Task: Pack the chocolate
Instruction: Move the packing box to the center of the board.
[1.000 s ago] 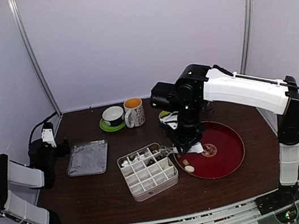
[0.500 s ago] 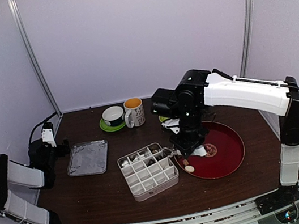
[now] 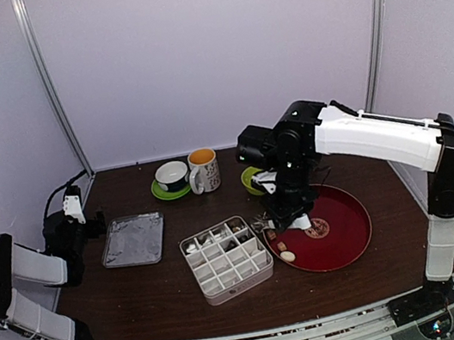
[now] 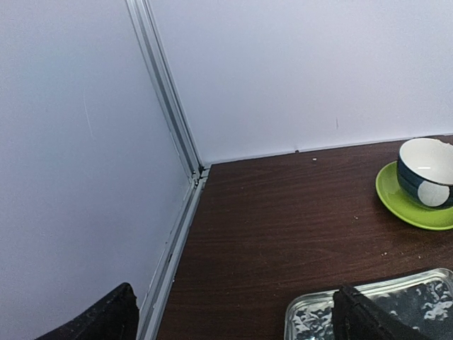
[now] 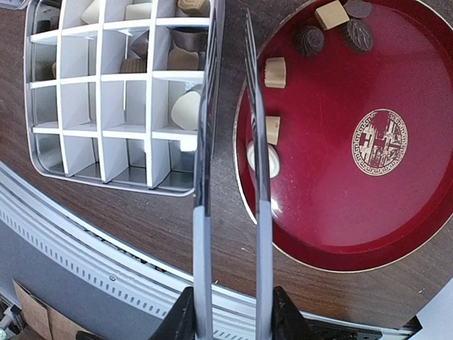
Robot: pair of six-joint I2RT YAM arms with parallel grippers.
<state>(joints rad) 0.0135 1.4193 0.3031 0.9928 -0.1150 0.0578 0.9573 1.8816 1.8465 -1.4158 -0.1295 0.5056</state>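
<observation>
Chocolate (image 5: 274, 72) on plate (image 5: 340, 234) | right wrist only: tongs (image 5: 264, 269) blades apart

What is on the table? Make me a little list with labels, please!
box: white grid, some chocolates in it
plate: red, several more chocolates on it
tongs: held by right gripper, over the gap between box and plate
left gripper: open, near foil tray
back: mug, bowl on green saucer
</observation>
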